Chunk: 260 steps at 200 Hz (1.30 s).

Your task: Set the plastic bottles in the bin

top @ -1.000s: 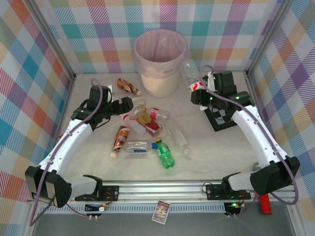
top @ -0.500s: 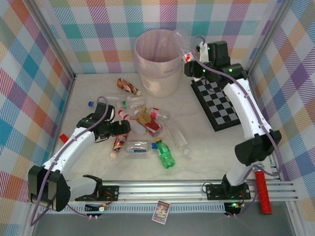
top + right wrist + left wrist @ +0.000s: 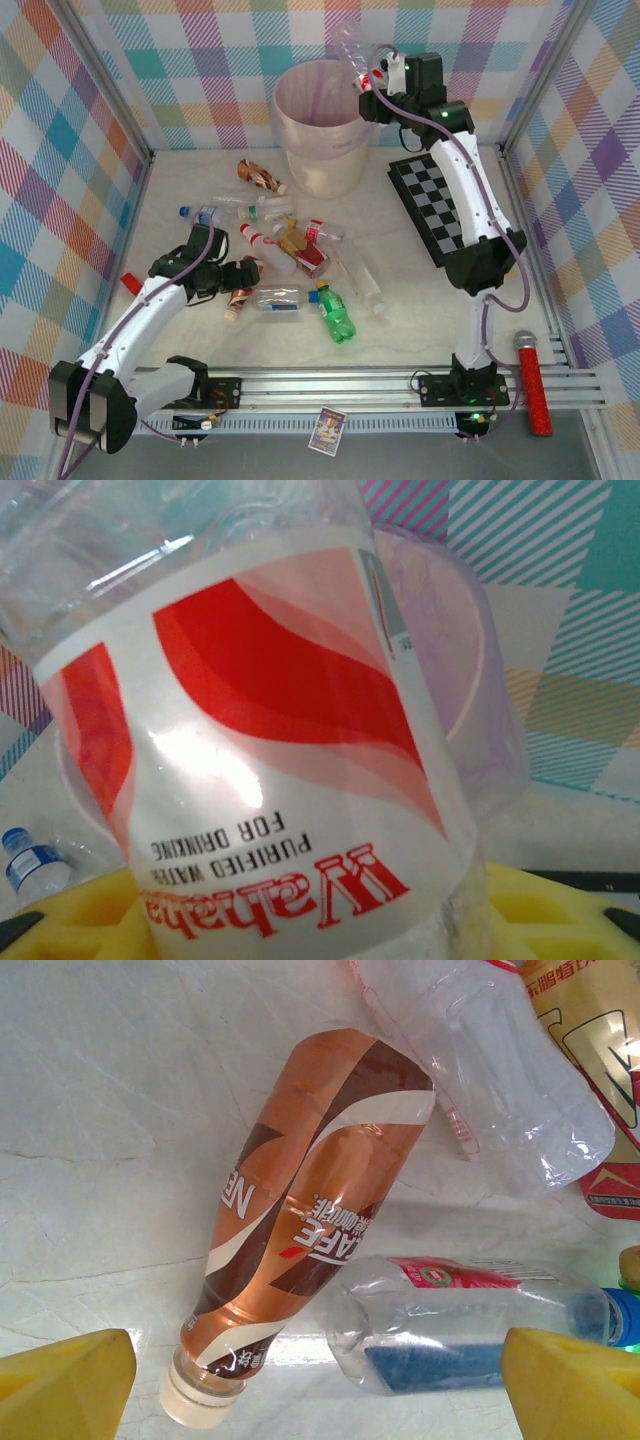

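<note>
Up top, our right gripper (image 3: 373, 88) is clamped on a clear bottle (image 3: 270, 740), with the yellow fingers (image 3: 540, 910) pressing it at the edge of its label. We hold it high and tilted beside the bin (image 3: 322, 150), apparently above the right rim. We judge this is the posture for letting it fall inside rather than alongside. The bottle is see-through and ribbed, wrapped in a white label with red swooshes. The bin stands at the far side of the table (image 3: 420, 300), a pale round bucket lined with a thin pink bag, and it is wide enough to forgive a loose drop.

Lower down, our left gripper (image 3: 243, 274) has its jaws wide apart and holds nothing, one yellow pad (image 3: 68, 1375) out to each side. It hovers over a brown-orange bottle (image 3: 300, 1230) lying flat with its pale cap toward the gripper, which is likely the next pick. Just beside it, seemingly touching, lies a crushed clear bottle (image 3: 470, 1325) with a red and blue label. The other bottles lie scattered about the table's middle, a green one (image 3: 336, 312) nearest the arm bases. Most of the work lies ahead, we judge.
</note>
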Available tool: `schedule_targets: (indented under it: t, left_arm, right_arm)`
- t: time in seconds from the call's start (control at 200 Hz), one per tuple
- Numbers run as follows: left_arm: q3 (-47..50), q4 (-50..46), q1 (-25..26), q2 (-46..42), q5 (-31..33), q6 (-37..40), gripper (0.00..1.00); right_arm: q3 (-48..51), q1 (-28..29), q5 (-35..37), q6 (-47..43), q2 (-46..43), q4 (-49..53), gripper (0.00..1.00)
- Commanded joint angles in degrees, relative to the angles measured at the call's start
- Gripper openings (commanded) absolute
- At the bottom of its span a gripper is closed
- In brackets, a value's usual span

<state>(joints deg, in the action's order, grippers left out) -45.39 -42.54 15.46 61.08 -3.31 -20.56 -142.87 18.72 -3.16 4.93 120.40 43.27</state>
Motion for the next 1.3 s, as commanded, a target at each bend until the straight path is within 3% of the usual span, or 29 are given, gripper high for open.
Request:
schedule_targets:
  t: [0.0, 0.325, 0.94, 1.295]
  left_arm:
    - [0.14, -1.14, -0.08, -0.67, 0.67, -0.93, 0.94]
    - [1.05, -0.12, -0.08, -1.56, 0.14, -2.61, 0.94]
    - [1.4, -1.23, -0.08, -2.22, 1.51, -2.88, 0.94]
    - [1.68, -0.52, -0.08, -1.21, 1.22, -2.88, 0.94]
  right_arm:
    - [-2.51, -0.29, -2.03, -1.15, 1.61, -6.09, 0.5]
    - [-2.93, -0.32, -3.58, -0.44, 5.46, -15.21, 0.5]
    - [-7.56, -0.28, -7.82, -1.37, 14.42, -18.75, 0.52]
    - [-7.73, -0.12, -8.14, -1.56, 16.17, -17.98, 0.67]
